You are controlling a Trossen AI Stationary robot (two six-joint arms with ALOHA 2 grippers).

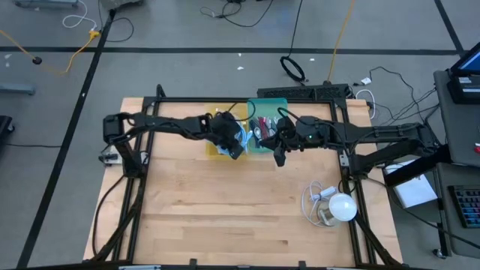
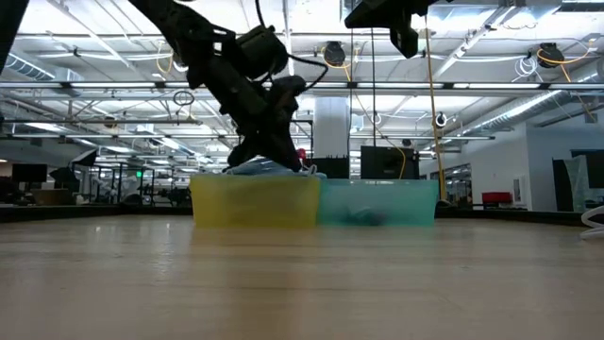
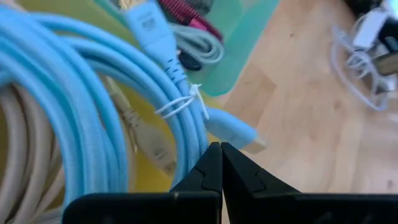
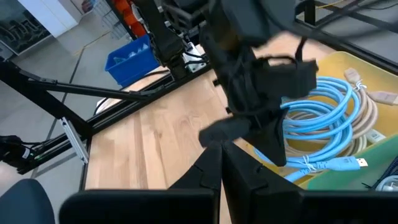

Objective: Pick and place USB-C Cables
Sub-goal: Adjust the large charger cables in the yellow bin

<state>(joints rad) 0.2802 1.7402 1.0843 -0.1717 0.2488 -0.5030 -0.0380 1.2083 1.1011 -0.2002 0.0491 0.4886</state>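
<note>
One light-blue coil, two bins

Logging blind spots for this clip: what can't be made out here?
- High view: the yellow bin is mostly hidden under the left gripper.
- Low view: the teal bin wall blurs its contents.
- Left wrist view: the light blue cable coil is cut off by the frame edge.

We look straight down on the whole table from overhead, level across it from tabletop height toward the yellow bin and teal bin, while the left wrist camera sits close over the light blue cable, which the right wrist camera shares.
</note>
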